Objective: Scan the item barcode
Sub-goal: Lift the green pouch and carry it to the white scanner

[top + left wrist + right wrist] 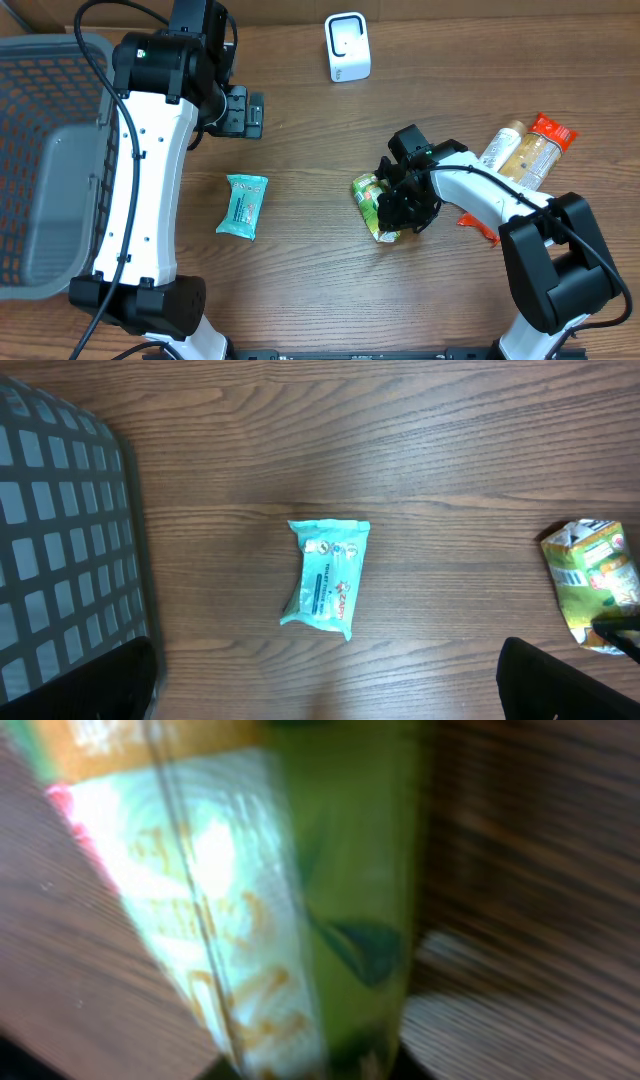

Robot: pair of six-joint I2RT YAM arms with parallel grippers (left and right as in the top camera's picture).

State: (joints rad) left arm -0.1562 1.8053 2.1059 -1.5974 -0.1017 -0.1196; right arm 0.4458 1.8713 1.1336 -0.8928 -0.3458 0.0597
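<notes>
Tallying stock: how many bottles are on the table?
1. A pale bottle and a clear packet with red ends lie side by side at far right; the right arm may hide others.

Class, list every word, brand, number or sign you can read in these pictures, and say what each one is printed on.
Nothing can be read for certain in any view.
teal packet: dark print and small icons, too small to read.
green packet: printed panels, too small to read in the left wrist view and blurred in the right.
pale bottle and clear packet: labels too small to read.
white scanner: no marking visible.
</notes>
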